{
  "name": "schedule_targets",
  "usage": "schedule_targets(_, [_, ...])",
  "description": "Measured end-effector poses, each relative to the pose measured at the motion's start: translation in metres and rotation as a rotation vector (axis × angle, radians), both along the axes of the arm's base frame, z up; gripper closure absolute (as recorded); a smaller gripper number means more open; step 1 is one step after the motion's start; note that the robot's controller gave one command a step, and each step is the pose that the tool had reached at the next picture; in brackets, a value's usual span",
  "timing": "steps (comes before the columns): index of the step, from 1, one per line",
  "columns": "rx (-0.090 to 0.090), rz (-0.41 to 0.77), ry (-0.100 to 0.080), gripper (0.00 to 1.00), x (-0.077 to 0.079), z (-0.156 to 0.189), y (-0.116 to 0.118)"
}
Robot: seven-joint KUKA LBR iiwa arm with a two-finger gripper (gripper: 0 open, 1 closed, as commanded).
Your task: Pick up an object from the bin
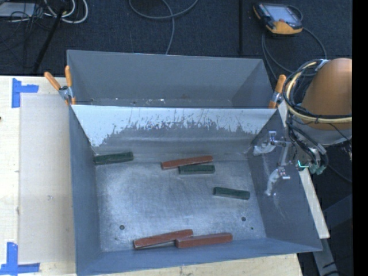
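The thing nearest to the end effector (271, 165) is a short dark green flat bar (232, 194). It lies on the floor of the grey metal bin (167, 85), in the right part, near the foot of the right wall. The end effector hangs over that sloping right wall, beside the bar and not above it. Its two prongs appear to be apart, with nothing between them.

Toward the middle lies a second dark green bar (196, 168), and a reddish-brown flat bar (186, 163) touches its upper edge. A third green bar (113, 158) lies at the far left. Along the front lie a long reddish-brown bar (163, 239) and a shorter reddish-brown bar (204, 240), their ends touching.

In my judgement the task is at its beginning: nothing is lifted, and all six bars rest on the floor. What is left is to come over one bar, go down, close on it and raise it.
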State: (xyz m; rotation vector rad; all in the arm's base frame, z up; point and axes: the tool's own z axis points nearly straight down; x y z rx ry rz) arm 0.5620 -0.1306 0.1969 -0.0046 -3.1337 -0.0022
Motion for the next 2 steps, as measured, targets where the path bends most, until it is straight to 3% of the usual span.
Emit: schedule_targets(2, [-0.001, 0.004, -0.008, 0.0, 0.0019, 0.004, 0.0007])
